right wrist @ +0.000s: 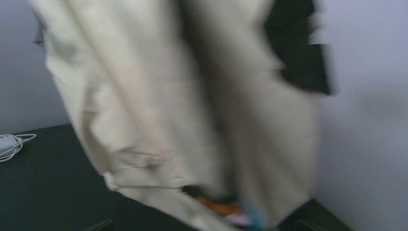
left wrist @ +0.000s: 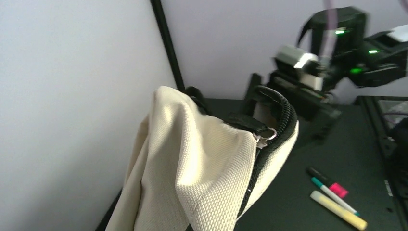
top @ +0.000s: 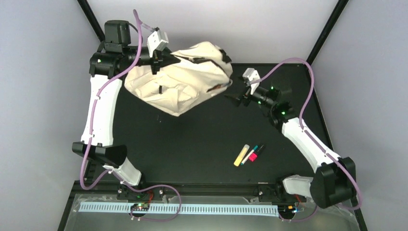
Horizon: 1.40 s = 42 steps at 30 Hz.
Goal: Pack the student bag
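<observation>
While the left gripper (top: 161,61) pinches the bag (top: 192,79) upper left, the right gripper (top: 231,91) gapes wide over the black table (top: 192,142) (pale walls (top: 43,72)).

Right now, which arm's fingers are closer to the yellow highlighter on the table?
Right. The right fingers hover beyond the yellow highlighter, beside the bag; the left fingers grip the bag's far-left corner.
</observation>
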Motion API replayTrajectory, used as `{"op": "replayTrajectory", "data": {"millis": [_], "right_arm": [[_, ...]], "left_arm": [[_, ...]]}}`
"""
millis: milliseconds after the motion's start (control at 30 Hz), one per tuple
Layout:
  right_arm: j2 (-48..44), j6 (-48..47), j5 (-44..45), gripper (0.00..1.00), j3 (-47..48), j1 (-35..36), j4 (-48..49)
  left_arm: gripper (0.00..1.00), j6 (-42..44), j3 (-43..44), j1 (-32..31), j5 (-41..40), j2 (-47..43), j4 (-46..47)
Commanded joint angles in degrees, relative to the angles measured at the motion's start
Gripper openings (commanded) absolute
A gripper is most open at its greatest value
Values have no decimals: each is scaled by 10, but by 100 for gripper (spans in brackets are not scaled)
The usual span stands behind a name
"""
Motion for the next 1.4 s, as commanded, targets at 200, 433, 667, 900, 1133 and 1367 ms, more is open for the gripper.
{"op": "replayTrajectory", "data": {"millis": [200, 433, 667, 900, 1133, 1367], "right_arm": [[112, 38, -118, 99, 13, -45, 35], [133, 4, -207, 84, 39, -10, 15], [139, -7, -227, 3, 67, -10, -8], [81, -117, -179, 1, 113, -10, -65], [58, -192, -209, 1, 137, -3, -72], [58, -234, -211, 1, 146, 3, -121]], "left_arm": [[1, -92, -83, -1, 150, -30, 102], [1, -12, -94, -8, 187, -32, 28], [2, 37, -123, -8, 169, -54, -17], [10, 227, -225, -11, 13, -90, -129], [83, 401, -284, -35, -57, -128, -266], [99, 331, -141, -38, -22, -122, -329]]}}
